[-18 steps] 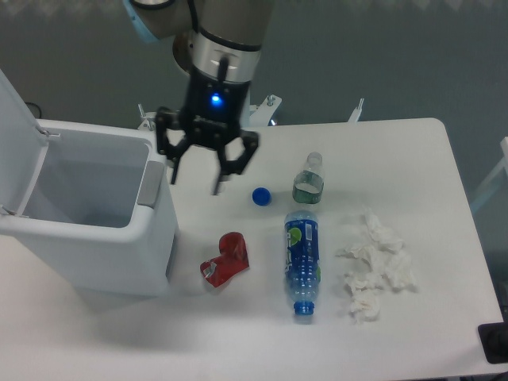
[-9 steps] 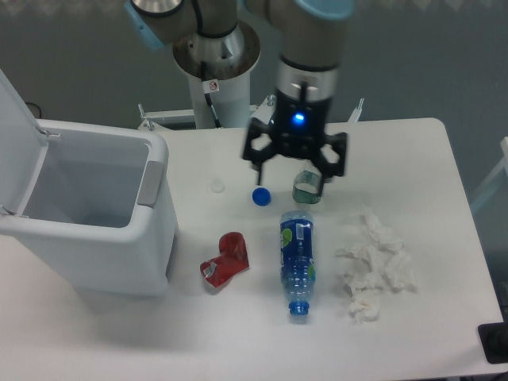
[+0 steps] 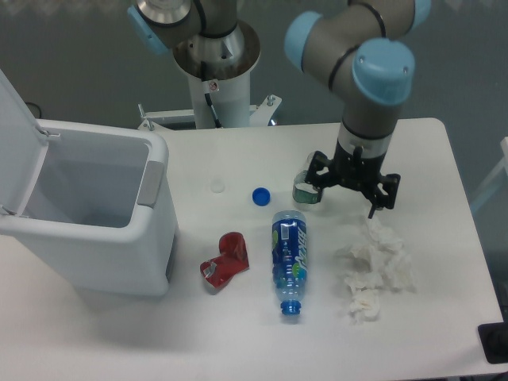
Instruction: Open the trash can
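White tabletop (image 3: 238, 333). Blue bottle (image 3: 289, 260) lying on its side, neck toward the near edge. Blue cap (image 3: 260, 195) just beyond it, apart. Crushed red can (image 3: 225, 260) left of the bottle. Crumpled white tissues (image 3: 375, 268) to its right. Small clear bottle with green label (image 3: 304, 189) near the cap, partly hidden.

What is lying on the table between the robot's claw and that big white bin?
Between the end effector and the large white plastic trash can, already open, lie a small blue bottle cap and a crumpled red wrapper.
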